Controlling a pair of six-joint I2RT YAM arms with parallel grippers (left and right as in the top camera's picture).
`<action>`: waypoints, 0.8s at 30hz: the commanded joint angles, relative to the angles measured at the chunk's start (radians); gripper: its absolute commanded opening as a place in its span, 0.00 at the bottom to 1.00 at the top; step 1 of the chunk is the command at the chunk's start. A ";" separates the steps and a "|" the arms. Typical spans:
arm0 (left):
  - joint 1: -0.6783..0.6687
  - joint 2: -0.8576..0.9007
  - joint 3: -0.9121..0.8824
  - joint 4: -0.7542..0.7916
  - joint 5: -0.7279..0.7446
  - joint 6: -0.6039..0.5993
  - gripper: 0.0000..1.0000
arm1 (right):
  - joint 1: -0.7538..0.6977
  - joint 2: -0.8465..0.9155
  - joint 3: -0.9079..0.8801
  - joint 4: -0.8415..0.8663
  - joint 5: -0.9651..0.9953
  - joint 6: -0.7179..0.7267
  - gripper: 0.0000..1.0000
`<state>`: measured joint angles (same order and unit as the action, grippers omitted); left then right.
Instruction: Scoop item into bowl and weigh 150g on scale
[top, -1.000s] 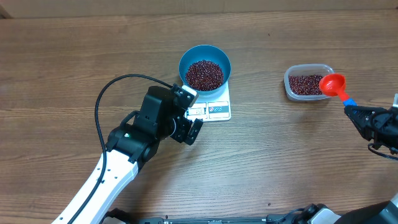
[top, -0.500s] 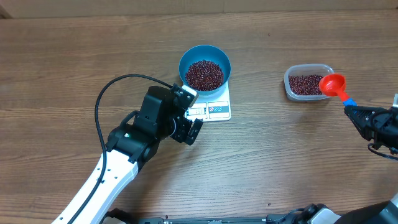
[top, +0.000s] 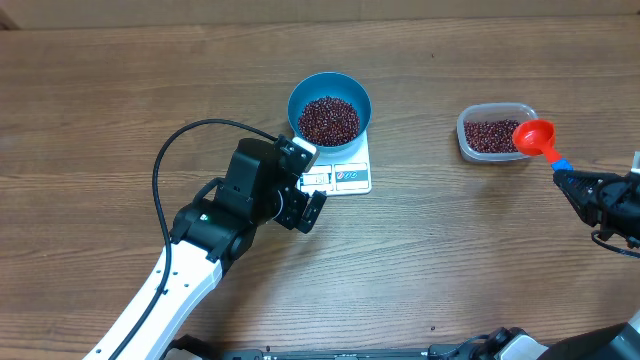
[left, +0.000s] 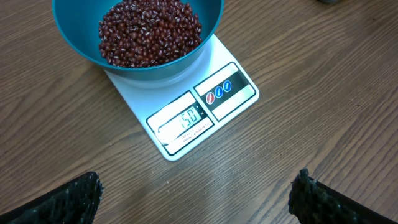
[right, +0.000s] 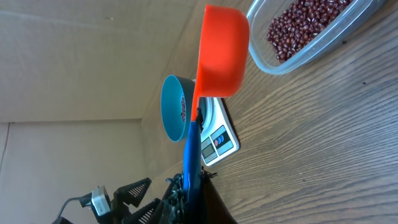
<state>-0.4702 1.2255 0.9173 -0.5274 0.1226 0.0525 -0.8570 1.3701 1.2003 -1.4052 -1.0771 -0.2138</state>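
Beans (top: 329, 120) in bowl (top: 294, 103) on scale (top: 352, 177) | scoop (top: 536, 135) at clear tub (top: 463, 131) edge

brown wood-grain table (top: 450, 250) stretching across whole view, grain running left to right. white scale (top: 345, 177) lying flat near table middle, display edge pointing toward near side. clear plastic tub (top: 464, 140) sitting directly on table, well apart from scale, off to its right, toward far side.
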 joint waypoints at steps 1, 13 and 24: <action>0.006 0.003 0.021 0.004 -0.011 0.012 0.99 | -0.004 -0.003 -0.003 0.005 -0.024 0.005 0.04; 0.006 0.003 0.021 0.004 -0.011 0.012 1.00 | -0.003 -0.003 -0.003 0.000 -0.024 0.027 0.04; 0.006 0.003 0.021 0.005 -0.011 0.012 1.00 | 0.008 -0.003 -0.003 -0.006 0.011 0.073 0.04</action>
<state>-0.4702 1.2255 0.9173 -0.5274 0.1230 0.0525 -0.8547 1.3701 1.2003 -1.4143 -1.0725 -0.1593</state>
